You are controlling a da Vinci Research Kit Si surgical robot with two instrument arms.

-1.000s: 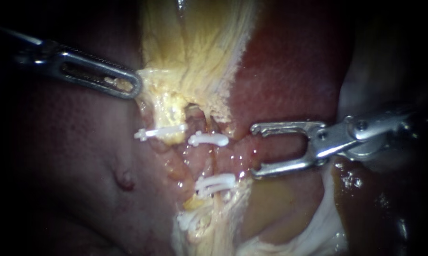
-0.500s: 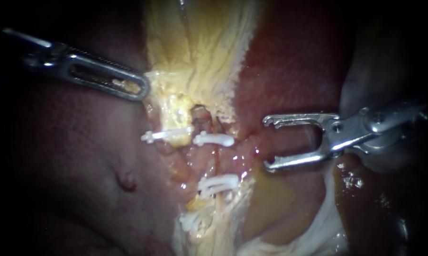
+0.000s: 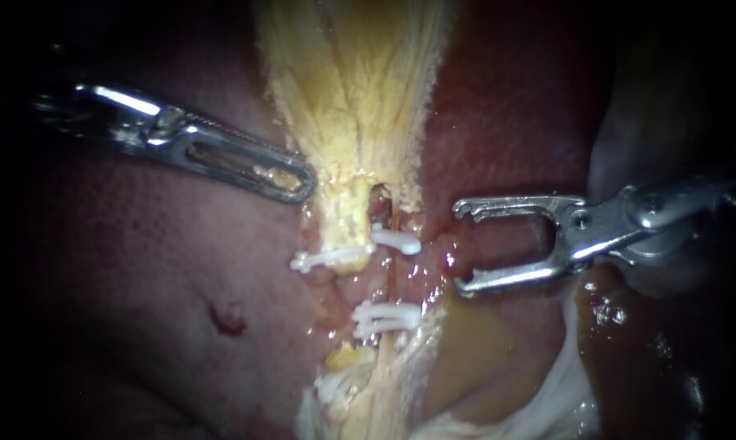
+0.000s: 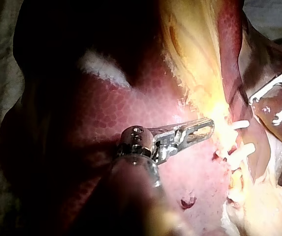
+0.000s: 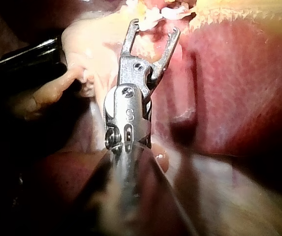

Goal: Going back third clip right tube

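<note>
In the endoscope view several white clips cross two thin tubes below a yellow sheet of tissue (image 3: pixel 359 98): one clip (image 3: pixel 331 258) toward the left, one clip (image 3: pixel 398 240) toward the right, a doubled clip (image 3: pixel 386 316) lower down. My right instrument (image 3: pixel 458 246) stands just right of them, jaws open and empty, clear of the tissue. My left instrument (image 3: pixel 298 181) is shut on the yellow tissue's left edge. The left wrist view shows those jaws (image 4: pixel 207 129) at the tissue beside the clips (image 4: pixel 244 150). In the right wrist view the open jaws (image 5: pixel 155 27) point at the clips (image 5: pixel 165 10).
Dark red liver (image 3: pixel 139 269) lies left of the clips with a small red spot (image 3: pixel 227 319). More liver (image 3: pixel 506 106) rises behind my right instrument. Pale white and yellow tissue (image 3: pixel 547 383) lies under its shaft. My left instrument's dark shaft (image 5: pixel 27 59) comes in from the far left.
My right instrument drew back to the right, away from the clips, jaws still open, then held. My left instrument moved right with the yellow tissue, narrowing it and shifting the clips rightward.
</note>
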